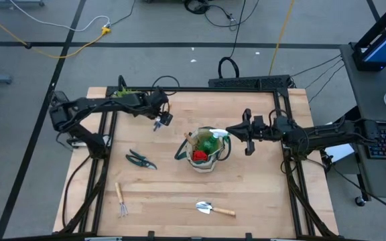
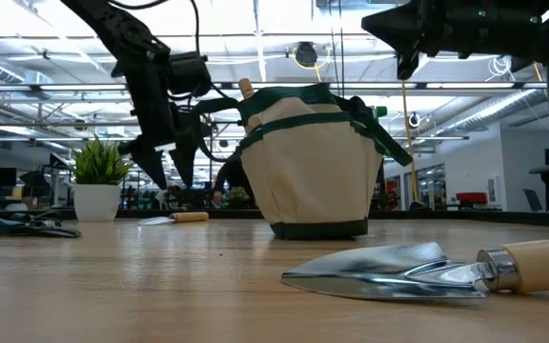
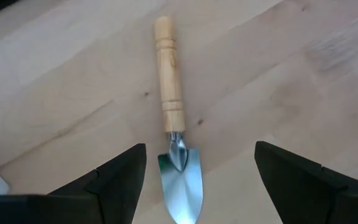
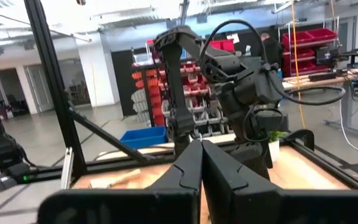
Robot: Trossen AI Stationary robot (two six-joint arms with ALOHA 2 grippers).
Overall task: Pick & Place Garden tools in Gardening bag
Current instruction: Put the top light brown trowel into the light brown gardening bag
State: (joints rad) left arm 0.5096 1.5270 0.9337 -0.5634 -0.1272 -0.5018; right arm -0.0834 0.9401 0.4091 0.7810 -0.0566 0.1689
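A small trowel (image 3: 176, 124) with a wooden handle and a shiny blade lies flat on the table at the far left (image 2: 174, 219). My left gripper (image 3: 199, 149) hangs open above it, one finger on each side of the blade, clear of it (image 1: 161, 122) (image 2: 172, 167). The beige gardening bag (image 1: 206, 152) stands upright mid-table. Inside it are a green spray bottle (image 1: 211, 141), a red glove (image 1: 200, 155) and a wooden handle (image 1: 187, 137). My right gripper (image 4: 201, 146) is shut and empty, raised beside the bag's right side (image 1: 232, 130).
Dark pruning shears (image 1: 141, 159) lie left of the bag. A hand fork (image 1: 120, 199) and a second trowel (image 1: 214, 209) lie near the front edge. A potted plant (image 1: 126, 92) stands at the far left corner. Black frame rails (image 1: 246, 84) border the table.
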